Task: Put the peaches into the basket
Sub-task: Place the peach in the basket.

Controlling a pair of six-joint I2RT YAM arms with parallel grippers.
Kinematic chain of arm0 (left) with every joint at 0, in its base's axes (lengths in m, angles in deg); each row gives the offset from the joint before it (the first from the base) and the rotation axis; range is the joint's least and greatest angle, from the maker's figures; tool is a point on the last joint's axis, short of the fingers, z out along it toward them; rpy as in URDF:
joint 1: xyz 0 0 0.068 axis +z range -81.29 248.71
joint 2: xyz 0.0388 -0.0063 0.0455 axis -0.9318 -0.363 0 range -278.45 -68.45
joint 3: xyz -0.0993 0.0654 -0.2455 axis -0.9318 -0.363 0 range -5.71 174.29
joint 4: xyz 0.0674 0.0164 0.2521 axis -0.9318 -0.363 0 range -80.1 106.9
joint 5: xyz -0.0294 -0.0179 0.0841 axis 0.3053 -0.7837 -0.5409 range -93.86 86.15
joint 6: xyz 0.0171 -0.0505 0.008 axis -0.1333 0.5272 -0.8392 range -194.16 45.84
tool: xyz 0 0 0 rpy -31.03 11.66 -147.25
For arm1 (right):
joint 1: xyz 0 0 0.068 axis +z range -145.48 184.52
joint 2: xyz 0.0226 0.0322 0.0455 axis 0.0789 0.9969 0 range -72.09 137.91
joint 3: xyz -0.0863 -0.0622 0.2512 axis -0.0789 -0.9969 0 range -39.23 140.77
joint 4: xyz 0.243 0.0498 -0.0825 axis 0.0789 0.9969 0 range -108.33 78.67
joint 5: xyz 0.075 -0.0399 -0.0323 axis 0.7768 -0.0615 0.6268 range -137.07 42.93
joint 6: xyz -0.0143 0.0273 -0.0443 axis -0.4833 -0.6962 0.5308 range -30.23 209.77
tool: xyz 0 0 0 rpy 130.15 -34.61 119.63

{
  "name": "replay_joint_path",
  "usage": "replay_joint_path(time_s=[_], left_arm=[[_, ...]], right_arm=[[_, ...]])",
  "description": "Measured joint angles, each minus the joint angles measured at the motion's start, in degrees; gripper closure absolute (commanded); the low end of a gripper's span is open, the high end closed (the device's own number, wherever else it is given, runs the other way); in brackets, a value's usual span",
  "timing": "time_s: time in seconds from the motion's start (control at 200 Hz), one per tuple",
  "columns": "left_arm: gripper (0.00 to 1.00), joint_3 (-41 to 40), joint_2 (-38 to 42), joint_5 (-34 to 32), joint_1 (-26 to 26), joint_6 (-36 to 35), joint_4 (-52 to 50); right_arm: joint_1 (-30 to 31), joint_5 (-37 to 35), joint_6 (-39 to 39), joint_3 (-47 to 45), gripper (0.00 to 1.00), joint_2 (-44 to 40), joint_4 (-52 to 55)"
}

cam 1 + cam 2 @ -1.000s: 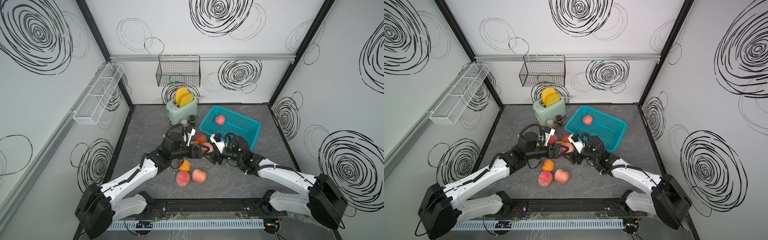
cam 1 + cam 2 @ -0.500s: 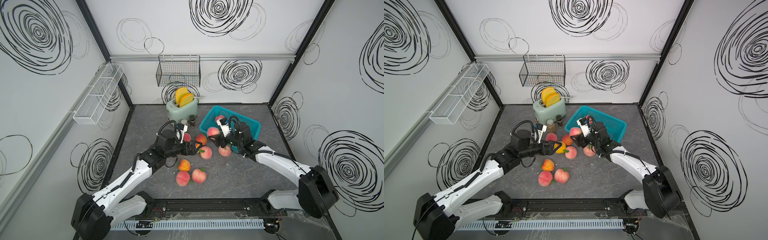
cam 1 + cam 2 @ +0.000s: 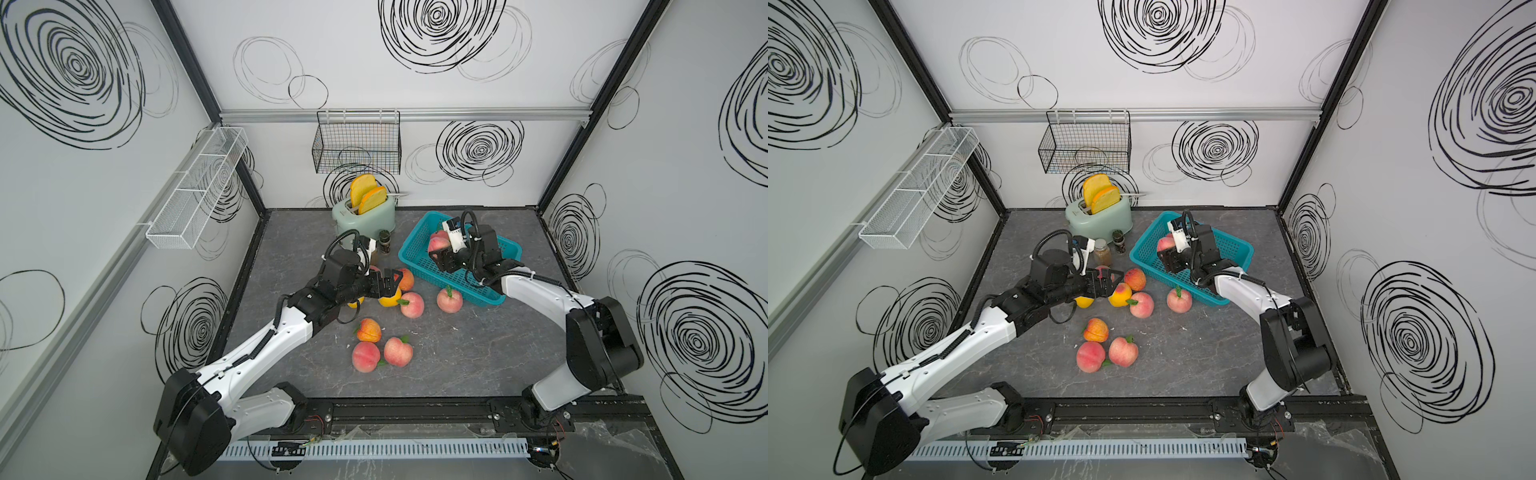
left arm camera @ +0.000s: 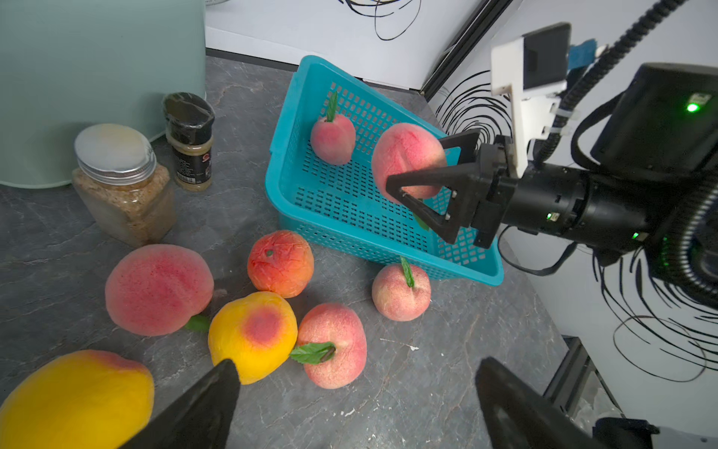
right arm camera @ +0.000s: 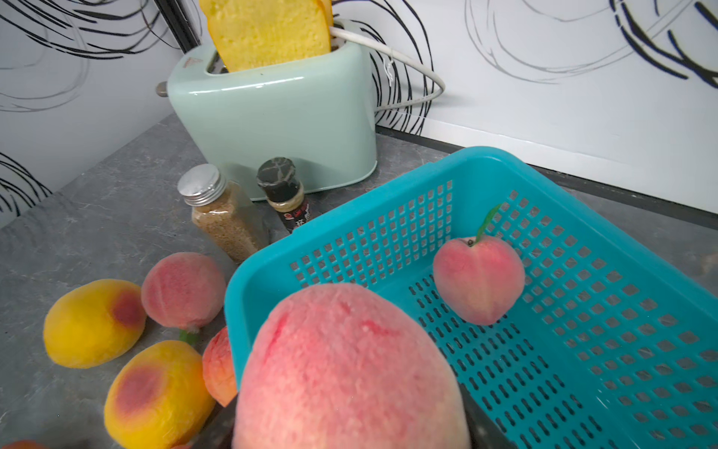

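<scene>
My right gripper (image 3: 438, 250) is shut on a large pink peach (image 4: 408, 155), held above the near-left part of the teal basket (image 3: 415, 232); the same peach (image 5: 349, 369) fills the right wrist view. Another pink peach (image 5: 478, 280) with a green leaf lies in the basket. My left gripper (image 3: 392, 284) stands open and empty, low over the table by a yellow peach (image 3: 390, 297). Several more peaches lie on the table: an orange-red one (image 3: 405, 279), pink ones (image 3: 412, 304) (image 3: 449, 300) by the basket's near side, and a group of three (image 3: 365, 356) nearer the front.
A mint toaster (image 3: 365, 216) with two toast slices stands at the back, with a glass spice jar (image 3: 1101, 251) and a dark shaker (image 3: 385, 242) in front of it. A black wire basket (image 3: 357, 147) and a white mesh rack (image 3: 195, 195) hang on the walls.
My right gripper has taken the pink peach over from my left gripper and carried it back over the basket. The left gripper, now open, has drawn back over the yellow peaches.
</scene>
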Motion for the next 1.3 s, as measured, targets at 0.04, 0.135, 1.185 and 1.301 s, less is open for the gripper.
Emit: replay_joint_path(time_s=[0.04, 0.135, 1.185, 1.301], left_arm=[[0.01, 0.1, -0.5, -0.6, 0.0, -0.4, 0.1], [0.01, 0.5, -2.0, -1.6, -0.1, -1.1, 0.4], [0.01, 3.4, -9.4, -0.8, 1.4, -2.1, 3.5], [0.01, 3.4, -9.9, -0.5, 1.6, -2.1, 3.5]], right_arm=[[-0.4, -0.2, 0.2, 0.8, 0.33, 1.2, 0.1], [-1.1, -0.6, 0.3, 2.8, 0.33, 3.9, 0.2], [-1.8, 1.2, -0.8, 10.4, 0.3, 19.7, -1.2], [-1.8, 1.2, -0.9, 10.7, 0.3, 20.6, -1.1]])
